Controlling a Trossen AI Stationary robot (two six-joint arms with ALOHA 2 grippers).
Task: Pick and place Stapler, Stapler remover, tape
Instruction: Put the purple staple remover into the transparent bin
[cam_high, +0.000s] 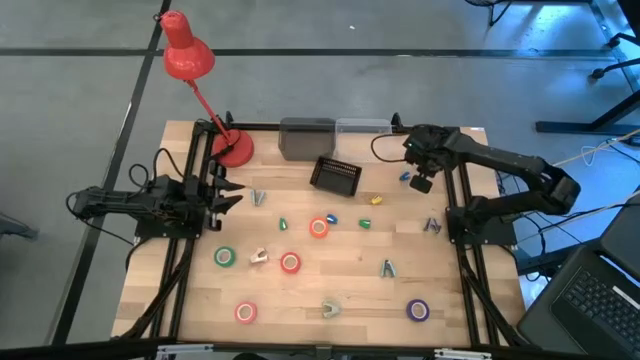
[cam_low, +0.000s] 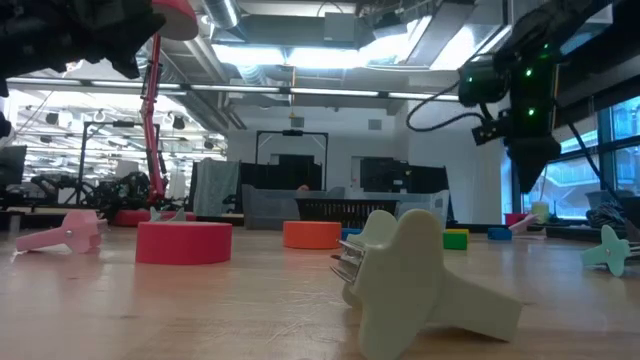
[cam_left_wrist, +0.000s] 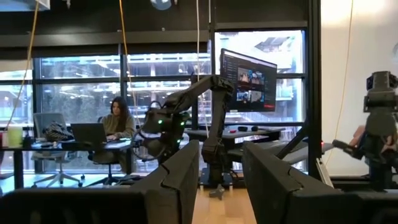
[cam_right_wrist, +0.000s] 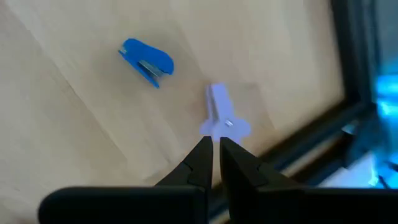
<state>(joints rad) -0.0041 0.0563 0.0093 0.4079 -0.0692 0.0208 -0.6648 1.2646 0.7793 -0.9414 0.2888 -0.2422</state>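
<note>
My right gripper hangs above the table's far right part. In its wrist view the fingers are close together and hold nothing. Below them lie a pale lilac stapler remover and a small blue stapler, which also shows in the high view. My left gripper waits open and empty at the left, fingers level. Tape rolls lie flat on the table: green, red, orange, another red and purple.
A black basket, a grey box and a clear box stand at the back. A red desk lamp stands far left. Small staplers and stapler removers lie scattered. A person sits at a desk beyond the table.
</note>
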